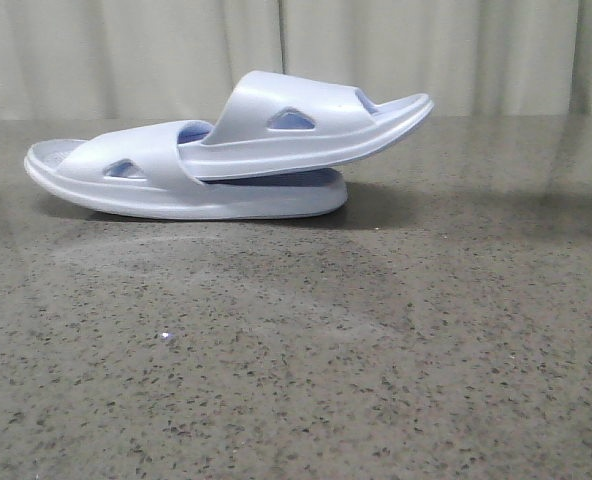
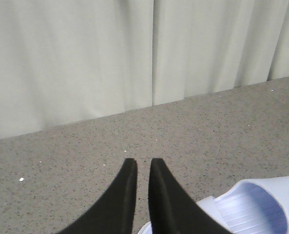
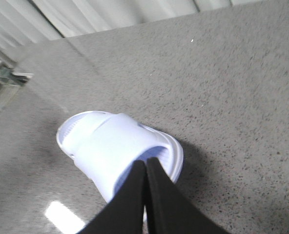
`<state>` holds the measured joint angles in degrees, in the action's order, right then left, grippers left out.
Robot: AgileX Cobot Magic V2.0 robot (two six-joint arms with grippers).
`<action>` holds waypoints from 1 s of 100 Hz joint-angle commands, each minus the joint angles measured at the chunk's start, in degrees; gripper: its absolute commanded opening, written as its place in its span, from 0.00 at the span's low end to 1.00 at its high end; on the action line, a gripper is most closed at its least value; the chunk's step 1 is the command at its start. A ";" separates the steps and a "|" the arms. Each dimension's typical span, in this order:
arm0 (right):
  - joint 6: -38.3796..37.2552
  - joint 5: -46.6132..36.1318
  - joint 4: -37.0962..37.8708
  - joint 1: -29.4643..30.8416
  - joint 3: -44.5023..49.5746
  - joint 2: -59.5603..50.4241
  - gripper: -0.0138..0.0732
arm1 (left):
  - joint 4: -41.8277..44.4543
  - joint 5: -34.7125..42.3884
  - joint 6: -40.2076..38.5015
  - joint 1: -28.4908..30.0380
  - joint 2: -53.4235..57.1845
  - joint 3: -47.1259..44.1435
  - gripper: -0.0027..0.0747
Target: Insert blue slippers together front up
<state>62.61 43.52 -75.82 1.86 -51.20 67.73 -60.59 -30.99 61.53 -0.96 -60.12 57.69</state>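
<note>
Two pale lavender-blue slippers lie at the back of the table in the front view. The lower slipper [image 1: 166,195] lies flat. The upper slipper [image 1: 306,125] has one end pushed under the lower one's strap and its other end tilted up to the right. Neither gripper shows in the front view. My left gripper [image 2: 143,161] is above the table with its fingers almost together and nothing between them; a ribbed slipper footbed [image 2: 261,204] lies beside it. My right gripper [image 3: 145,161] is shut and empty, hovering over a slipper [image 3: 110,141].
The dark speckled table [image 1: 376,350] stretches from the slippers to the front edge. A pale curtain [image 1: 126,50] hangs behind the table's back edge. A tiny white speck [image 1: 166,337] lies on the table in front of the slippers.
</note>
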 commanded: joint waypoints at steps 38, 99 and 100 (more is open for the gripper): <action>0.29 -34.18 0.49 -21.62 22.55 -25.62 0.06 | -9.57 13.38 8.31 -3.71 23.21 -22.46 0.05; 0.29 -34.58 -1.57 -22.33 38.66 -38.94 0.06 | -18.51 11.47 10.49 -3.71 41.98 -40.15 0.05; 0.29 -34.58 -1.57 -22.33 38.66 -38.94 0.06 | -18.88 11.29 10.49 -3.71 41.98 -40.15 0.05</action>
<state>62.61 8.75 -76.59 -20.35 -11.19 28.87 -76.34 -20.18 71.87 -4.21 -17.79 15.92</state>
